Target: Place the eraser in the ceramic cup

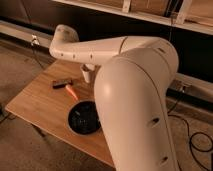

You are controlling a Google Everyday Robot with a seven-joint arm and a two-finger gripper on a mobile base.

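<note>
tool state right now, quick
tool: cannot be told, it is out of sight behind the arm. The eraser lies on the table, ungripped.

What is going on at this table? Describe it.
A white robot arm reaches over the wooden table; its hand is not in view. The eraser lies loose on the table beside an orange stick. The ceramic cup stands under the arm, with a black dish nearer the front edge.
</note>
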